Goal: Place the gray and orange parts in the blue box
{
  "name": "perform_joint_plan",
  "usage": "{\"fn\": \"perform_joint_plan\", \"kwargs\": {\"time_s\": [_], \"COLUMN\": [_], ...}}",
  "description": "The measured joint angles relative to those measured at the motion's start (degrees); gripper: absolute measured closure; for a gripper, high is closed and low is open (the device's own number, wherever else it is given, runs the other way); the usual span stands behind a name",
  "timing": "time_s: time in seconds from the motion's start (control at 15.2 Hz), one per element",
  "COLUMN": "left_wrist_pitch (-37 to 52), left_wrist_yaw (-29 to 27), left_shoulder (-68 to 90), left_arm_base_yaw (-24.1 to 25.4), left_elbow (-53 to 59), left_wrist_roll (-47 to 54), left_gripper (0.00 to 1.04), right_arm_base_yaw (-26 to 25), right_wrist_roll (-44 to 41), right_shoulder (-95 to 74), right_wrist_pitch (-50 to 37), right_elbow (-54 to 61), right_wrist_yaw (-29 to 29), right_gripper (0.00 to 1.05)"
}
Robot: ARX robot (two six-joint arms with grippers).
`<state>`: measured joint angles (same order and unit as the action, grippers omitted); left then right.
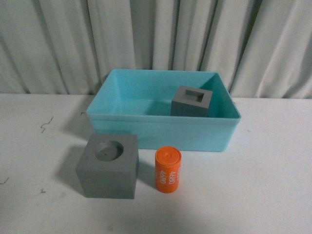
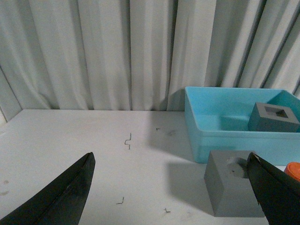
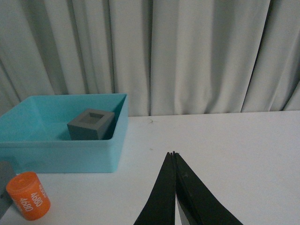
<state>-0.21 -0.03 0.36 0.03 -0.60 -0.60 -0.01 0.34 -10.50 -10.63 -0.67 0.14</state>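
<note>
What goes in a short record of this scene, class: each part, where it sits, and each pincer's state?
box: light blue, on the white table
square-recess cube: gray, inside the box, right side
round-recess cube: gray, on the table, outside the box, in front of its left half
cylinder: orange, upright, on the table right of that cube, not touching it
left pincer: open, empty
right pincer: shut, empty
not yet boxed: round-recess cube, cylinder

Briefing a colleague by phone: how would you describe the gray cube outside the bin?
Find the wide light blue plastic bin on the white table. In front of its left end sits a matte gray cube. Unlike the gray cube inside the bin, its top recess is round, not square.
</note>
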Motion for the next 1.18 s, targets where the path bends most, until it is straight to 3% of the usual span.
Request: {"fn": "perform_joint_plan", "kwargs": {"time_s": [0.07, 0.13, 0.33, 0.39, 0.66, 0.72, 0.79, 0.92, 0.99, 1.05, 1.12, 1.18], "left_wrist_pitch": [0.0, 0.0, -0.02, -0.02, 0.0, 0.0, 0.0, 0.0, -5.79, -21.94, -23.69, -18.75], "left_wrist_yaw": [0.0, 0.02, 0.02, 0.02, 0.0, 0.0, 0.0, 0.0, 0.87, 2.36, 1.57, 0.46], "left_shoulder": [0.0, 0.0, 0.0, 0.0, 0.0, 0.0, 0.0, 0.0, 1.38, 17.4, 30.91, 38.75], "left_arm_base_yaw": [0.0, 0.0, 0.0, 0.0, 0.0, 0.0, 0.0, 0.0, 0.13, -0.79, -3.08, -5.42], "left_elbow": [0.0, 0.0, 0.0, 0.0, 0.0, 0.0, 0.0, 0.0, -1.66, -10.84, -16.22, -18.23], "left_wrist_roll": [0.0, 0.0, 0.0, 0.0, 0.0, 0.0, 0.0, 0.0, -0.94, -7.04, -11.47, -12.2], "left_gripper": [0.07, 0.07, 0.07, 0.07, 0.07, 0.07, 0.07, 0.07, 0.07, 0.07, 0.07, 0.07], "right_arm_base_yaw": [0.0, 0.0, 0.0, 0.0, 0.0, 0.0, 0.0, 0.0, 0.0, 0.0, 0.0, 0.0], "right_wrist_roll": [0.0, -0.02, -0.02, -0.09, -0.09, -0.09, -0.09, -0.09, -0.09, -0.11, -0.11, -0.09], "right_shoulder": [0.9, 5.68, 10.32, 10.29, 10.29, 10.29, 10.29, 10.29, 10.29, 10.29, 10.29, 10.29], "right_wrist_pitch": [1.2, 8.87, 10.86, 10.88, 10.84, 10.84, 10.84, 10.84, 10.84, 10.82, 10.86, 10.86], "right_elbow": [0.0, -0.02, -0.02, -0.02, -0.02, -0.02, -0.02, -0.02, -0.02, -0.02, -0.02, -0.02], "right_wrist_yaw": [0.0, -0.11, -0.13, -0.15, -0.13, -0.13, -0.13, -0.13, -0.13, -0.22, -0.15, -0.13], "right_gripper": [1.03, 1.03, 1.03, 0.97, 0.38, 0.27, 0.08, 0.07, 0.06, 0.06, 0.06, 0.06]}}
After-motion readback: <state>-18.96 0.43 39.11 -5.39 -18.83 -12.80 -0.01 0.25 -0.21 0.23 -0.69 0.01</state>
